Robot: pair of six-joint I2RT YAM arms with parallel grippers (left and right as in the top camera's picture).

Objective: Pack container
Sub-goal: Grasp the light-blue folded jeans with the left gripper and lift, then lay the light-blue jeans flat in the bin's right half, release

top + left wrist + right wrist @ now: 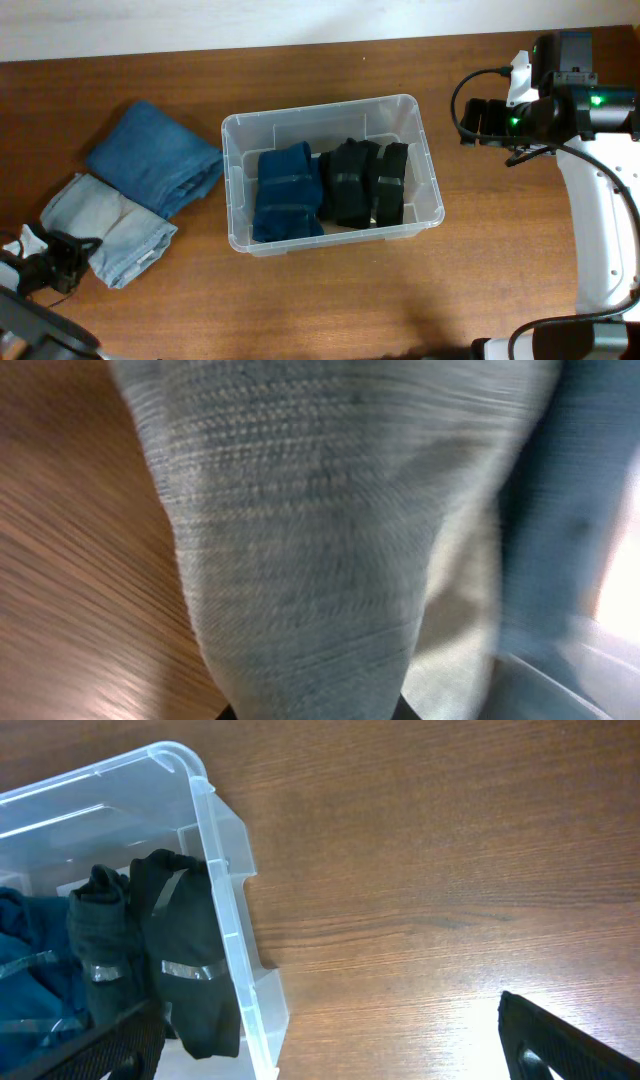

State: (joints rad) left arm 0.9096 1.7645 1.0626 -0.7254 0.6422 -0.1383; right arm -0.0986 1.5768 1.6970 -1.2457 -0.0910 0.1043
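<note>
Snagging was the main risk at this moment. Your left fingers (66,256) sat right at the edge of the folded light-wash jeans (108,228). They were so close that the left wrist view showed mostly blurred pale denim, and I could not tell whether they were spread, closed or already pinching cloth. If they took only the top layer, the fold would likely have opened on the lift and trailed across the surface (330,300).

Just beyond the light pair from those fingers lay the folded blue jeans (155,158), whose edge appeared to overlap it. A pull could therefore have dragged both pairs.

The container (236,190) stood well apart from the left fingers, past both pairs of jeans. It already held a dark blue folded garment (288,192) and two black folded garments (365,180) side by side. Little bare floor was left, so a loose bundle would probably have caught the rim or sat proud of it.

Your right fingers (475,120) were spread wide and held nothing. The container's corner was near them, off toward one fingertip. If you had swung them inward carelessly, they could have knocked the clear wall and shifted the bin, or met the left arm over the opening.
</note>
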